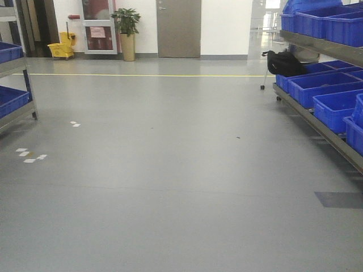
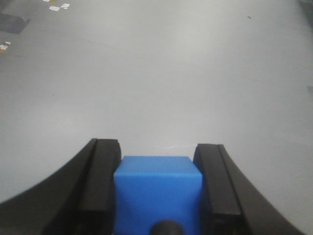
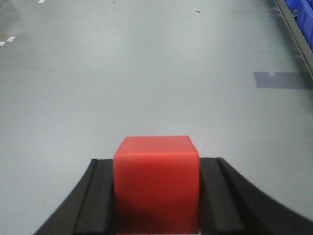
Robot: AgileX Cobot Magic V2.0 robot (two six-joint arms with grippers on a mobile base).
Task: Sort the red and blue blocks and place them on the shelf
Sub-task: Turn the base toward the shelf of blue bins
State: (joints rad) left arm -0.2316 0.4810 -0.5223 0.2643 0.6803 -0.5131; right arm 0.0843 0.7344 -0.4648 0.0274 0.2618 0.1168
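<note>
The blue block (image 2: 157,196) sits squarely between the black pads of my left gripper (image 2: 159,147), which is shut on it above bare grey floor. The red block (image 3: 156,181) is clamped the same way in my right gripper (image 3: 157,160), its top face rising above the pads. Neither gripper shows in the front view. Tiered metal racks stand at the right (image 1: 317,122) and the left (image 1: 17,110). Whether either one is the shelf, I cannot tell.
Both racks carry large blue bins (image 1: 329,85). A black bag (image 1: 283,62) lies at the right rack's far end. A yellow mop bucket (image 1: 61,48), a potted plant (image 1: 126,31) and a door (image 1: 177,28) line the far wall. A dark patch (image 1: 340,199) marks the floor.
</note>
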